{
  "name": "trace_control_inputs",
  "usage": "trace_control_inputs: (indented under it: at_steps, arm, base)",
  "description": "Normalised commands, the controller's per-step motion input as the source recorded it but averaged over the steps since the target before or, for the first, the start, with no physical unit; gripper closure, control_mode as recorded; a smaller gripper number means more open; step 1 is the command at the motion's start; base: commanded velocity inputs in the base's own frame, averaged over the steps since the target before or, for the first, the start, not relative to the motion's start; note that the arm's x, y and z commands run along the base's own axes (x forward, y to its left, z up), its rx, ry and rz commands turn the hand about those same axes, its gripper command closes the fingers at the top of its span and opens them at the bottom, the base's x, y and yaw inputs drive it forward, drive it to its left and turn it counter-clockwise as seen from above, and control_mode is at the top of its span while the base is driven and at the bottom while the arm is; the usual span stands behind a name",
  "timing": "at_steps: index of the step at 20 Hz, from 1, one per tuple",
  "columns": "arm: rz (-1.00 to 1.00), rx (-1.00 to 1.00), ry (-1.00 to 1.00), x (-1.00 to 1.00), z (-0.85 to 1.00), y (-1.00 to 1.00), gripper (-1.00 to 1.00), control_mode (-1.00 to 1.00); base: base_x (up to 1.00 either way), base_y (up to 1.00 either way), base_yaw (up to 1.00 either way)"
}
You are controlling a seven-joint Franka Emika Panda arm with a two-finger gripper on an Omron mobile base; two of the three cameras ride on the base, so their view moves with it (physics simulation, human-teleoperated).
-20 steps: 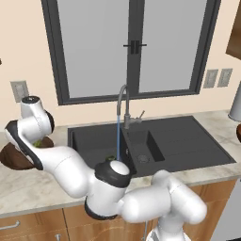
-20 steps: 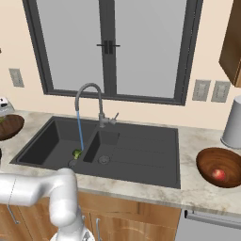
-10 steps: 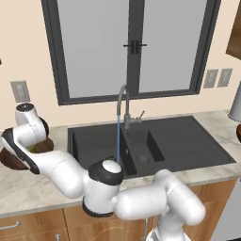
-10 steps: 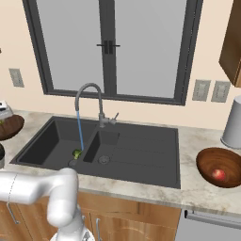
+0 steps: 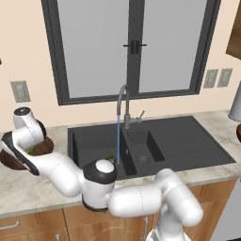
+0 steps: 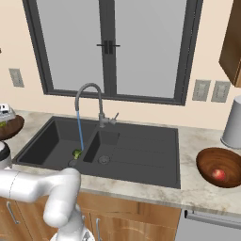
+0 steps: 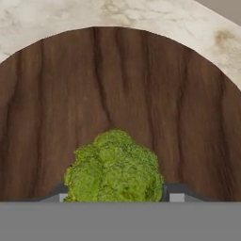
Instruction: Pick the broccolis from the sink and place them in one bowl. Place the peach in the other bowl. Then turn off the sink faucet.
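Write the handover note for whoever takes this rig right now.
Gripper: jaws open around a broccoli, let go in the left wooden bowl.
Second broccoli: in the left basin of the sink, by the water stream.
Peach: already in the right bowl.
Faucet: water running.
Done: peach placed.
Left: back away from this broccoli in the bowl, fetch the second one, turn the faucet off.

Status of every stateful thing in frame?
Hand: open around a broccoli in the left bowl.
Second broccoli: in the sink.
Faucet: running.
Peach: in the right bowl.
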Motion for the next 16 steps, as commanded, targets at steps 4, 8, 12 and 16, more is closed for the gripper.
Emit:
trace_control_inputs:
  at_steps: [4, 8, 12, 16]
  arm:
    - [-0.09, 0.00, 0.00, 0.03, 0.17, 0.00, -1.00, -1.00]
    - [-0.07, 0.00, 0.00, 0.00, 0.11, 0.00, -1.00, -1.00]
    - [-0.04, 0.00, -0.03, 0.00, 0.00, 0.00, -1.00, -1.00]
    - [-0.10, 0.02, -0.06, -0.37, 0.16, -0.78, -1.00, -1.00]
  base:
    - [0.00, 0.00, 0.00]
    - [0.00, 0.00, 0.00]
    - [0.00, 0.00, 0.00]
    - [0.00, 0.00, 0.00]
